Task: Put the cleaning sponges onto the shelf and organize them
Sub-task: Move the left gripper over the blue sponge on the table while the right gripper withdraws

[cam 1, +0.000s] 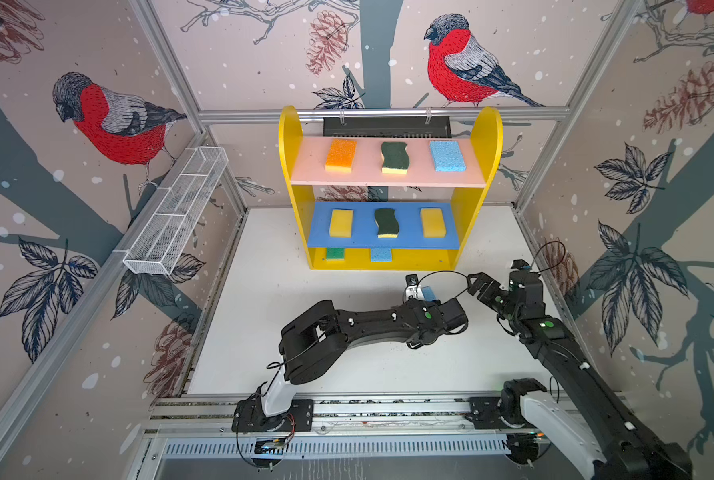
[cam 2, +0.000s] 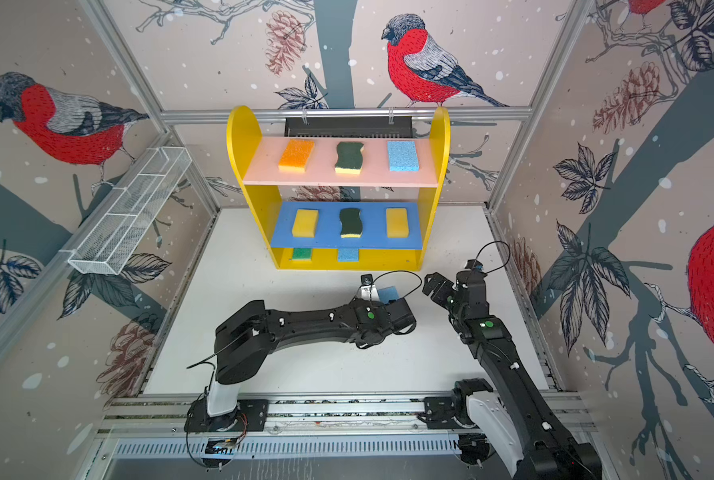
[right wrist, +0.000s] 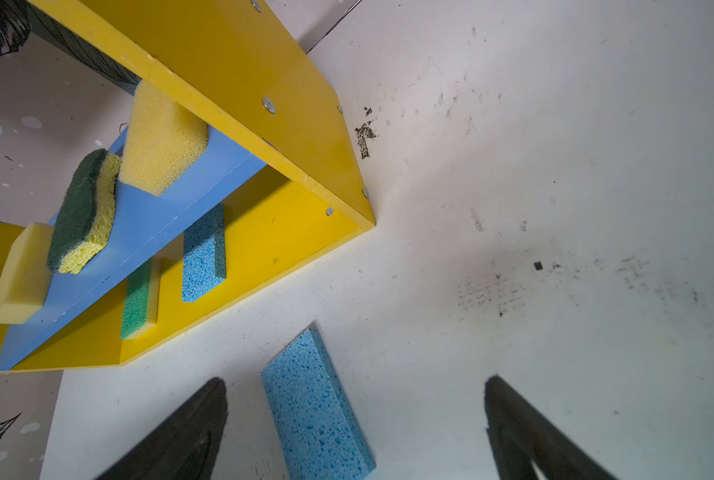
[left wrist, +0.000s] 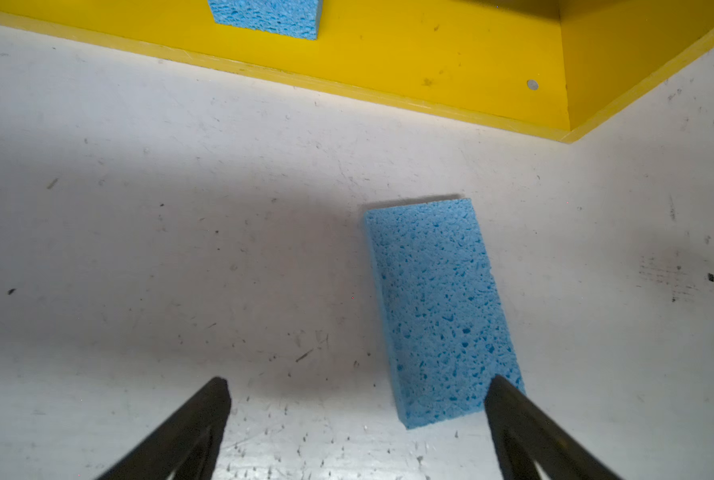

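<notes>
The yellow shelf stands at the back of the white table. Its pink board carries an orange sponge, a wavy scourer and a light blue sponge. On the blue board lie two yellow sponges with a scourer between them. The base holds a green sponge and a blue one. Another light blue sponge lies flat on the table before the shelf. My left gripper hangs open over its near end. My right gripper is open just beside it, empty.
A white wire-mesh basket hangs on the left wall rail. A black slotted unit sits behind the shelf top. The right part of the shelf base is bare. An aluminium rail runs along the table's front.
</notes>
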